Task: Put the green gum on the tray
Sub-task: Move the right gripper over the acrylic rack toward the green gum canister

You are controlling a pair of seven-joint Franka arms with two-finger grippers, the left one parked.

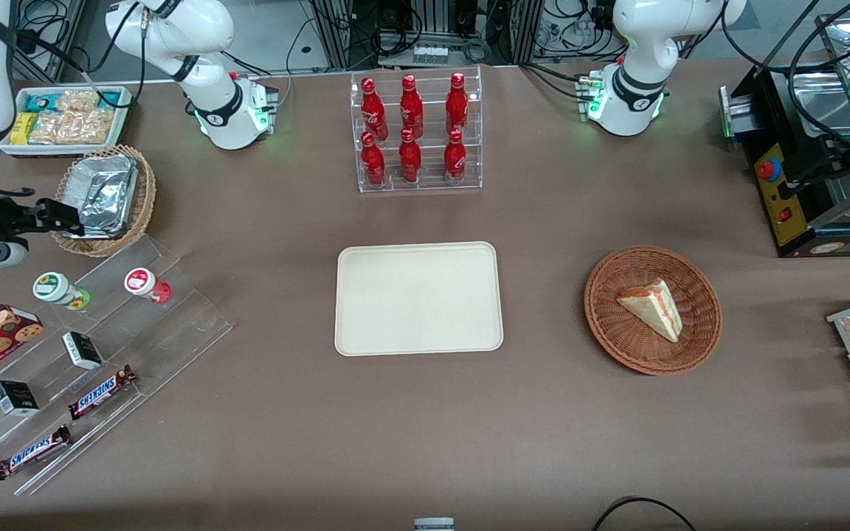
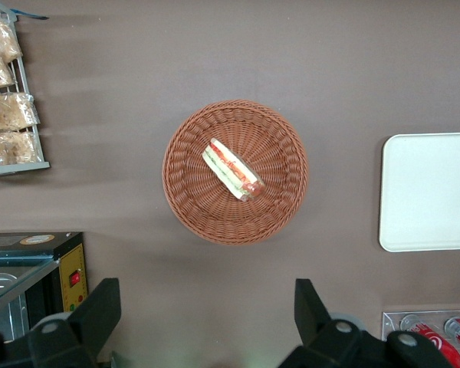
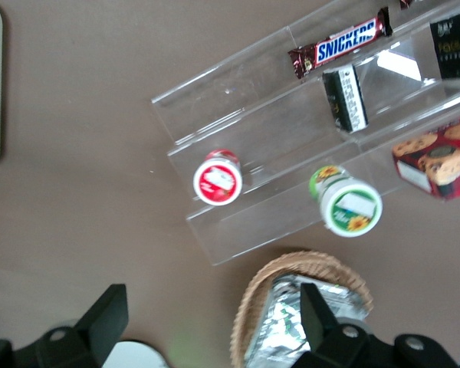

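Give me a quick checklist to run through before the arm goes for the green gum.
1. Green gum upright on the clear stepped stand: ok.
2. Red gum apart from it: ok.
3. Gripper open, jaws spread: ok.
4. Gripper over the green gum: not ok, it is by the wicker basket.
5. Tray bare: ok.
6. Grip on gum: not ok, not yet touched.

Brown table (image 1: 543,442) carries tray (image 1: 417,299), wicker basket (image 1: 652,310), bottle rack (image 1: 416,133); gripper (image 1: 63,215) above
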